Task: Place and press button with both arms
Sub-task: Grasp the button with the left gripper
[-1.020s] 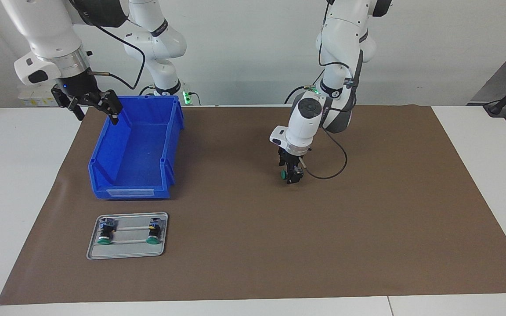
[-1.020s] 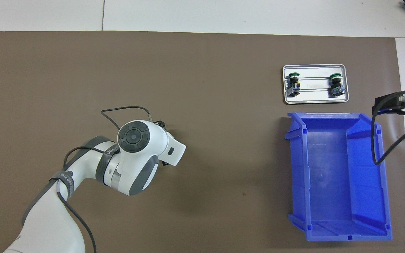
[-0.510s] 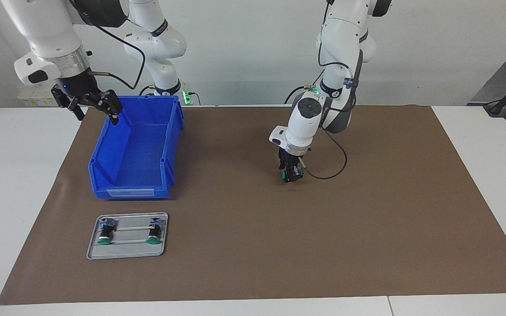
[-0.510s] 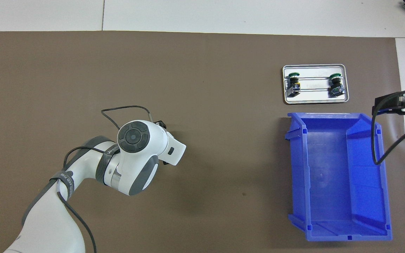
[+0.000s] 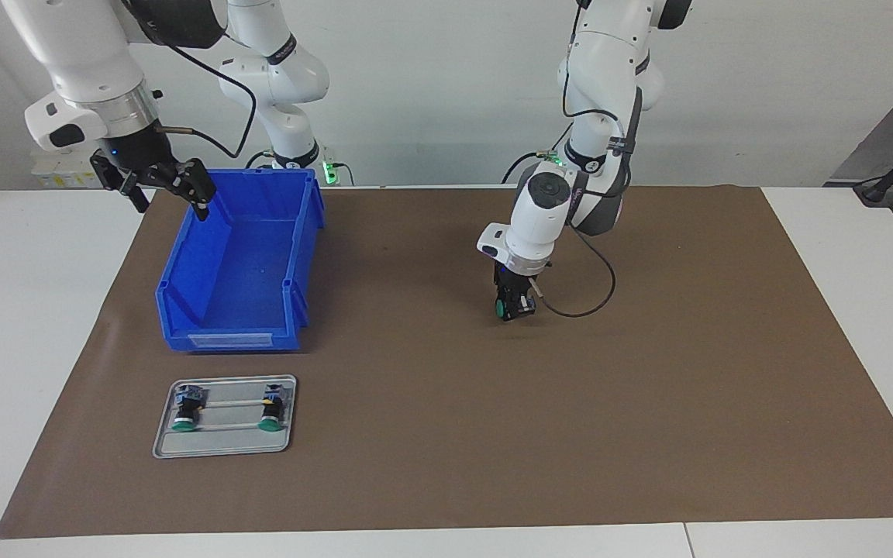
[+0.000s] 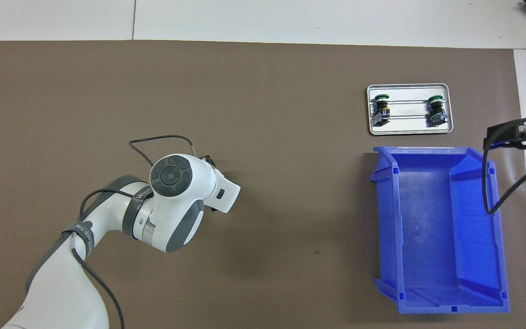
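brown mat (image 5: 687, 372) covers table | blue bin (image 5: 241, 263) at right arm's end | metal tray (image 5: 223, 446) with two spare buttons, farther from robots than bin | right gripper (image 5: 158, 180) fingers spread, empty, over bin's corner | left gripper (image 5: 515, 304) clamps button (image 5: 501, 309) low over mat's middle

A brown mat (image 5: 648, 403) covers the white table (image 5: 20, 325) before a pale wall (image 5: 431, 85).
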You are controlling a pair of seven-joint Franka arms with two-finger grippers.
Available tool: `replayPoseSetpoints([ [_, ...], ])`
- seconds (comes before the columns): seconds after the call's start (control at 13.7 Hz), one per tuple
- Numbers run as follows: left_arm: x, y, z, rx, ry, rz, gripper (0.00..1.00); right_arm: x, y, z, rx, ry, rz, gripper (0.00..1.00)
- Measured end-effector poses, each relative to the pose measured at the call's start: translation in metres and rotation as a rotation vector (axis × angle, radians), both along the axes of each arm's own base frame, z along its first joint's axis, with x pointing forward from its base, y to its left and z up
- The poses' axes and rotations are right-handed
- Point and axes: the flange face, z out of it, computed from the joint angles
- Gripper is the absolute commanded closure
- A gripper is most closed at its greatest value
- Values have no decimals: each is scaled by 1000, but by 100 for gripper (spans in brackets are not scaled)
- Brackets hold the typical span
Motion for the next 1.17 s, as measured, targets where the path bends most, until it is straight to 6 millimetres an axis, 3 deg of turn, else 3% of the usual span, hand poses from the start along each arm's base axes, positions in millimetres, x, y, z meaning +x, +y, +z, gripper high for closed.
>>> replayPoseSetpoints([
  [0.22,5,1,7,15,28,3,82,0,0,0,0,0,7,0],
  [0.58,13,3,15,-9,40,36,85,0,0,0,0,1,15,0],
  [0.8,30,8,35,-70,47,102,86,0,0,0,0,1,15,0],
  [1.02,58,31,63,-137,75,172,86,0,0,0,0,1,15,0],
  [1.17,77,58,77,-231,111,197,86,0,0,0,0,1,15,0],
])
